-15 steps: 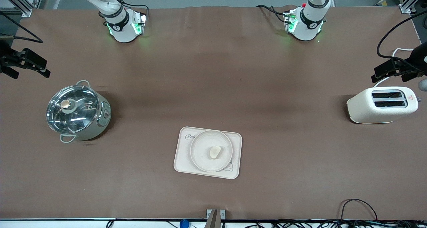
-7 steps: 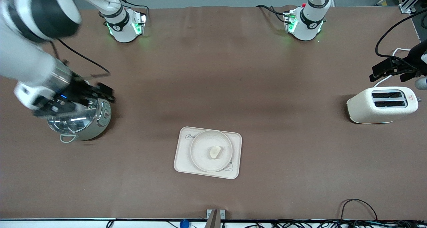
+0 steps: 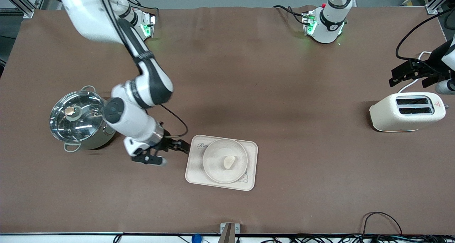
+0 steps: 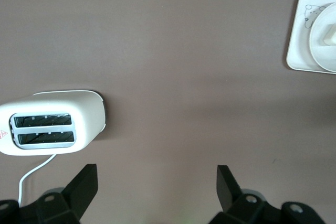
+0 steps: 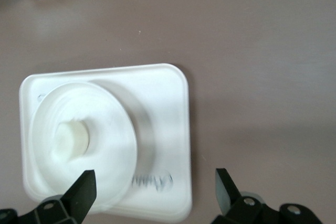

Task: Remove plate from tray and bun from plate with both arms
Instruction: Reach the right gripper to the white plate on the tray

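Inspecting across the bench from the right arm's end: a lidded steel pot [image 3: 81, 119] stands beside my right arm's forearm, untouched. My right hand [image 3: 166, 153] hangs low, its tips just beside the edge of the tray [image 3: 194, 172] toward the right arm's end, fingers spread wide and holding nothing; the right wrist view confirms both fingers apart with the tray below. The tray lies flat near the middle of the bench, nearer the front camera than both bases. The plate [image 3: 215, 165] sits on it, covering most of its surface, and the bun [image 3: 229, 161] rests loose near the plate's centre. At the left arm's end, a white toaster [image 3: 407, 111] stands with its cord trailing, and my left hand [image 3: 408, 73] hovers above the bench just beside it, fingers likewise spread and empty. Risks noted: the plate's rim is shallow, so a low approach could catch the tray edge instead and drag both; tilting the plate on lift would roll the bun off; the left arm's path could snag the toaster cord.
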Controlling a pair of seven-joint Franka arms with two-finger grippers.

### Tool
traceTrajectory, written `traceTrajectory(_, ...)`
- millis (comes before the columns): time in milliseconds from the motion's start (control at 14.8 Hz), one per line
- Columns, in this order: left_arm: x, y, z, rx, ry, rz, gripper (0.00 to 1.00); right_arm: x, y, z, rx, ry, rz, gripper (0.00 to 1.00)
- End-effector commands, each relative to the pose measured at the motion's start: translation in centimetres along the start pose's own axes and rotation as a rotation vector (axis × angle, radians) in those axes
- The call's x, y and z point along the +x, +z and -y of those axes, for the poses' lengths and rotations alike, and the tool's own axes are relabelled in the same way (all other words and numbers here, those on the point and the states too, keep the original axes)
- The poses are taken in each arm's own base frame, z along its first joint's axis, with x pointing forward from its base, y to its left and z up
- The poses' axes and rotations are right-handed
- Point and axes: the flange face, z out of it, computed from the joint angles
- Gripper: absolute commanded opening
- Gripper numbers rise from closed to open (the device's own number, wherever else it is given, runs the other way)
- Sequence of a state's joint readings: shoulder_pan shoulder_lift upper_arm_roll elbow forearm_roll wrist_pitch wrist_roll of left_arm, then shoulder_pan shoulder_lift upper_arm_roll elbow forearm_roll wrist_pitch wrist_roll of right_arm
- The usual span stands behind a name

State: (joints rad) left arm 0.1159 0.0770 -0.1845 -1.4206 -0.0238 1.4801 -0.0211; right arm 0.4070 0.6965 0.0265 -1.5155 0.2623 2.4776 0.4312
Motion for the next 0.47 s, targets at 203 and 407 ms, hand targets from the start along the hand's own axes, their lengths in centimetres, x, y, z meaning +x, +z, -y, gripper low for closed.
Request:
traceTrajectory(203, -0.4, -1.0, -1.2, 0.000, 0.027, -0.014, 1.00, -1.7, 7.2, 4.0, 0.056, 0.018, -0.062, 0.89)
traceTrajectory(407, -0.4, -0.8, -1.4, -0.002, 0.033, -0.011, 1.00, -2.2, 9.7, 3.3, 0.062, 0.006, -0.099, 0.67)
